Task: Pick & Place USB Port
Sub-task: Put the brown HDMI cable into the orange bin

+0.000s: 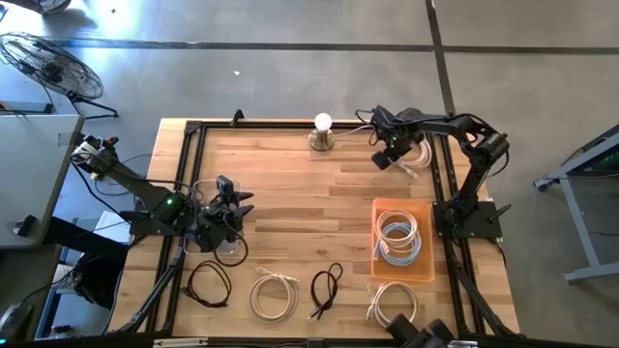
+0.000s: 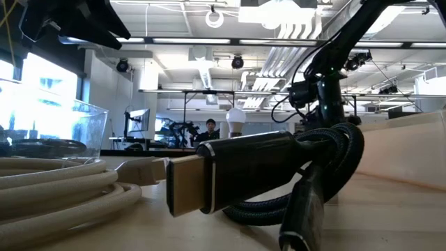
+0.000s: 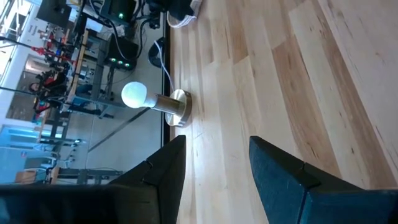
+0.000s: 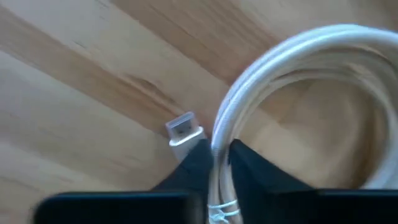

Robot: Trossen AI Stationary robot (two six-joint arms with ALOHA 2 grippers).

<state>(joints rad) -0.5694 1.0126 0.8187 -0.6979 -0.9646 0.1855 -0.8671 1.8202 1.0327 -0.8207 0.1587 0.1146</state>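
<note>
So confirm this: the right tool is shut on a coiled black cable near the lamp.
Wrong colour. The right tool is shut on a coiled white cable, as the right wrist view shows; the high view places it near the lamp.

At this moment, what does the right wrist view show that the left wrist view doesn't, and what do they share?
Only the right wrist view shows the right gripper with its fingers shut on a white cable, a loop of it curving away and its plug hanging just beside the fingers. Only the left wrist view shows the left gripper open and empty, a bulb lamp on its brass base at the table edge, and the room beyond. Both show the wooden table.
</note>
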